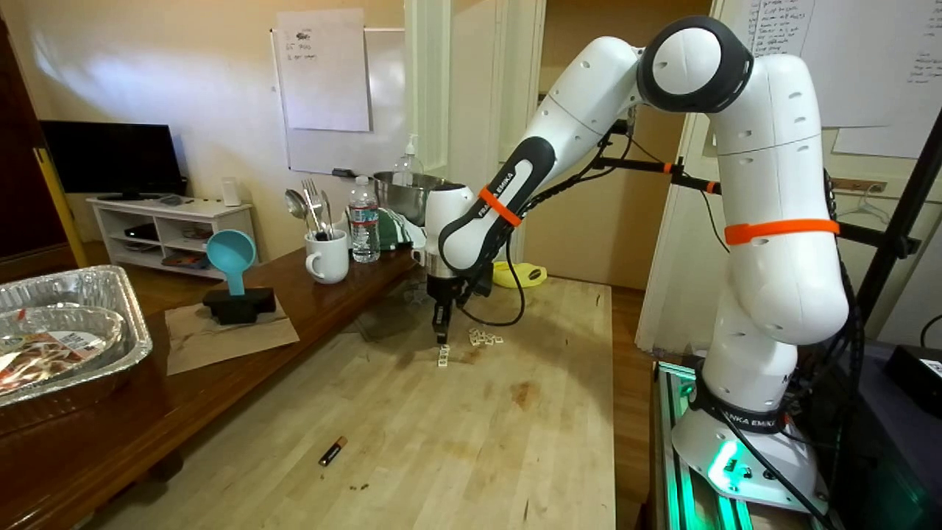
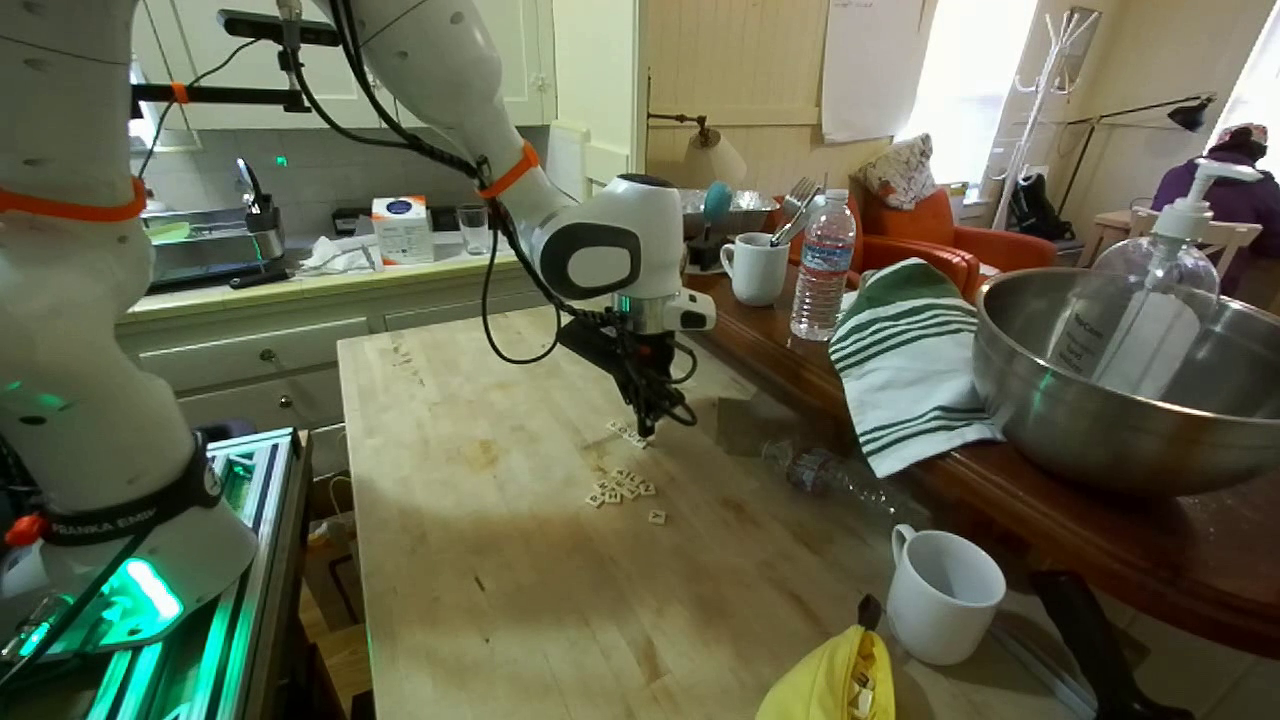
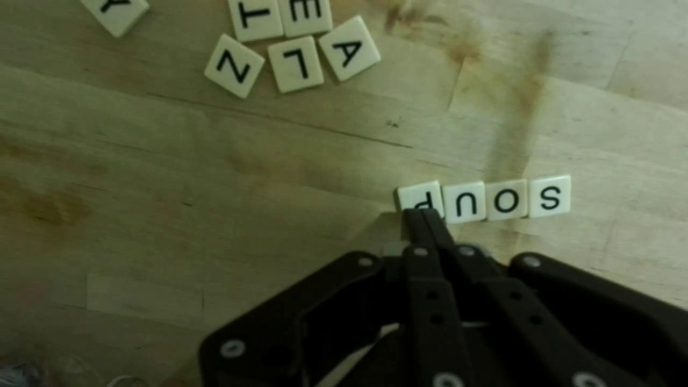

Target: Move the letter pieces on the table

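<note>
The letter pieces are small whitish square tiles with black letters on the light-wood table (image 1: 515, 434). In the wrist view, tiles P (image 3: 415, 195), U (image 3: 464, 202), O (image 3: 506, 200) and S (image 3: 549, 196) form a row; P is slightly tilted. This row (image 1: 443, 360) also shows in an exterior view. A loose cluster has Z (image 3: 235, 65), L (image 3: 295, 64), A (image 3: 350, 48), T (image 3: 255, 19) and E (image 3: 305, 15); Y (image 3: 115, 13) lies apart. My gripper (image 3: 423, 212) is shut, fingertips together, covering part of P; I cannot tell whether they touch it.
A battery (image 1: 333, 451) lies on the table. A yellow pouch (image 2: 830, 680), a white mug (image 2: 945, 597) and a lying clear bottle (image 2: 815, 468) are at one end. A raised dark wood counter (image 1: 243, 383) runs alongside, bearing a mug of cutlery (image 1: 327, 258) and foil trays.
</note>
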`<state>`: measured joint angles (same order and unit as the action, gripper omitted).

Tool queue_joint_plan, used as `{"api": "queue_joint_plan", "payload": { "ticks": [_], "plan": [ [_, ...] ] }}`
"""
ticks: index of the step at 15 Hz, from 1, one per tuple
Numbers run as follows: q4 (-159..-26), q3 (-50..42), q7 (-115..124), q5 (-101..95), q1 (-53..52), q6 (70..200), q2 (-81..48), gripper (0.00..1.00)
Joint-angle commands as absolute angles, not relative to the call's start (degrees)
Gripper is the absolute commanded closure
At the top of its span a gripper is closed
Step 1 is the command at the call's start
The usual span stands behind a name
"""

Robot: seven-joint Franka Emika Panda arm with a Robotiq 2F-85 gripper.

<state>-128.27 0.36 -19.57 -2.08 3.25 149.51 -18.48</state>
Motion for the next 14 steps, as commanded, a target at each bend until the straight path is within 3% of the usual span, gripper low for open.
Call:
{"api": "queue_joint_plan", "payload": {
  "ticks": [1,14],
  "plan": [
    [-128.71,0.67,-20.85,-3.36,4.09,150.55,-19.35,1.0],
    [-129.41,-1.3,-20.64,-4.69,5.32,152.31,-20.05,1.0]
  ]
}}
